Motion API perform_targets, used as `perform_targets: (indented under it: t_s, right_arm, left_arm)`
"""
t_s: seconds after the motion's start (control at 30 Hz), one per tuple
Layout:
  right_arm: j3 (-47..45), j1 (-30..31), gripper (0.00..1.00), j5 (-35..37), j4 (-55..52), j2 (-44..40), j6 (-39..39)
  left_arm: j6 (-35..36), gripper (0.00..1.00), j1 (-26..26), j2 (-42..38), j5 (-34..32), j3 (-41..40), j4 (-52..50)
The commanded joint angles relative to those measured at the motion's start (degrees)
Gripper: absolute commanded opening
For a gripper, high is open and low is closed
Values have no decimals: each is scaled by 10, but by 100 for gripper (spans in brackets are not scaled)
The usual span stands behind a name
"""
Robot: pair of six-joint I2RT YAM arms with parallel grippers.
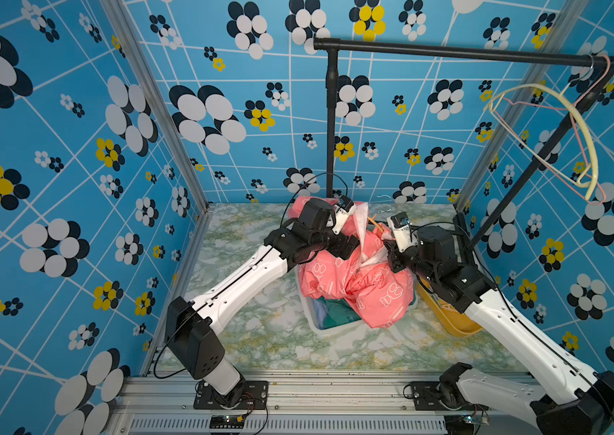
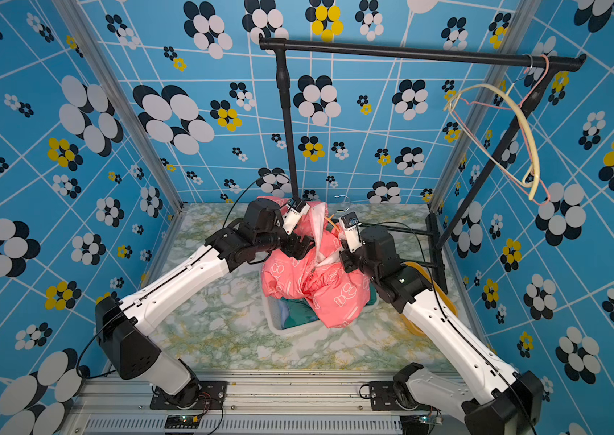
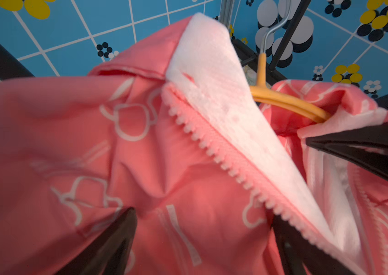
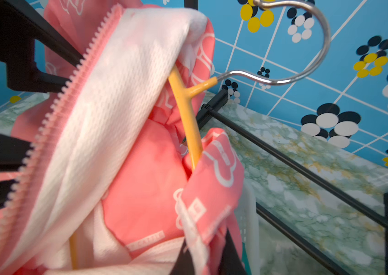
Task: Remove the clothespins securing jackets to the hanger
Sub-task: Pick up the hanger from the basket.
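Pink jacket: hung on an orange hanger and heaped over a white basket, between the two grippers.
Left gripper: jaws spread wide, one on either side of the jacket's front panel. The zipper runs past the nearer one, and the cloth between them is not pinched.
Right gripper: jaws pressed together on a fold of the pink jacket's open edge, just beside the hanger's arm.
Wrist views only: they show the zipper teeth, the white mesh lining, and the hanger's steel hook pointing away from the right jaws.
Top views only: a teal jacket lies in the basket under the pink one, and a yellow tub sits beneath the right arm. A black rack stands beyond both jaws with bare hangers at its far end. The worktop is marbled.
Both top views: the wrist housings cover the fingertips, so the state of the jaws cannot be read there.
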Motion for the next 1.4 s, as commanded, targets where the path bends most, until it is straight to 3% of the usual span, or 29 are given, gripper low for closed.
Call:
perform_targets:
  t_s: [0.0, 0.17, 0.33, 0.47, 0.63, 0.77, 0.83, 0.9, 1.07, 1.13, 1.2, 1.27, 1.37]
  right_arm:
    - [23, 15, 3, 37, 60, -28, -66]
    - [57, 45, 3, 37, 50, -12, -99]
    - [65, 87, 4, 58, 51, -5, -120]
    - [61, 98, 4, 69, 54, -19, -120]
    - [53, 98, 4, 77, 57, -32, -115]
    - [45, 98, 5, 81, 58, -41, -110]
    - [39, 98, 4, 84, 57, -49, -107]
    - [34, 98, 5, 85, 54, -58, -103]
    - [18, 98, 7, 86, 46, -80, -90]
    - [11, 98, 15, 87, 36, -83, -83]
    - [7, 98, 41, 89, 15, -81, -73]
    - [-2, 98, 59, 94, 8, -83, -61]
    - [-7, 97, 69, 113, 7, -94, -53]
  left_arm:
    - [-25, 91, -2, -65, 62, -12, 50]
    - [-45, 93, -6, -112, 76, -29, 85]
    - [-26, 97, -21, -84, -4, 6, 43]
    - [-9, 93, -44, -61, -104, 22, 27]
    - [14, 72, -70, -46, -195, 33, 19]
    - [35, 36, -82, -36, -266, 36, 18]
    - [45, 28, -84, -32, -288, 35, 18]
    - [51, 0, -86, -29, -308, 35, 18]
    - [62, 0, -88, -36, -313, 25, 36]
    - [64, 0, -88, -45, -299, 20, 45]
    - [64, 0, -88, -55, -276, 18, 47]
    - [65, 0, -89, -62, -249, 19, 43]
    - [80, 0, -94, -71, -225, 14, 39]
